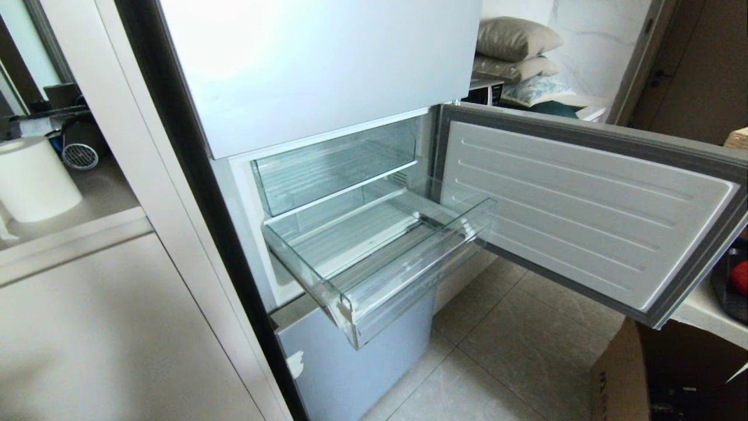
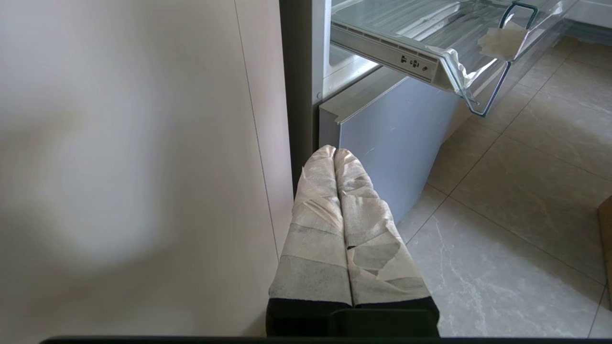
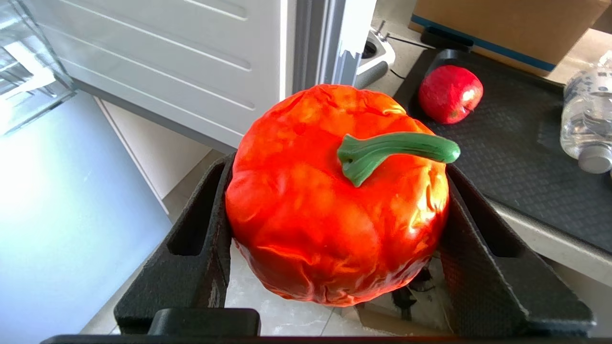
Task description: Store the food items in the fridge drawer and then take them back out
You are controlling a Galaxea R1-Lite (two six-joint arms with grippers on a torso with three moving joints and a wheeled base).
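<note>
The fridge drawer (image 1: 421, 276) is pulled out and holds nothing, with a beige tape scrap (image 1: 342, 313) at its front corner. My right gripper (image 3: 338, 167) is outside the head view. It is shut on the orange food item (image 3: 311, 215), a glossy pumpkin with a green stem (image 3: 397, 148), held above the floor beside the open fridge door. The red food item (image 3: 449, 93), an apple, lies on a black mat (image 3: 526, 157) and shows at the head view's right edge (image 1: 741, 278). My left gripper (image 2: 334, 152), shut with taped fingers, hangs low by the cabinet, below the drawer (image 2: 430, 52).
The fridge door (image 1: 584, 204) swings open to the right of the drawer. A clear bin (image 1: 333, 164) sits directly above the drawer. A water bottle (image 3: 588, 119) and a cardboard box (image 3: 502, 24) stand by the mat. Another cardboard box (image 1: 619, 380) is on the floor.
</note>
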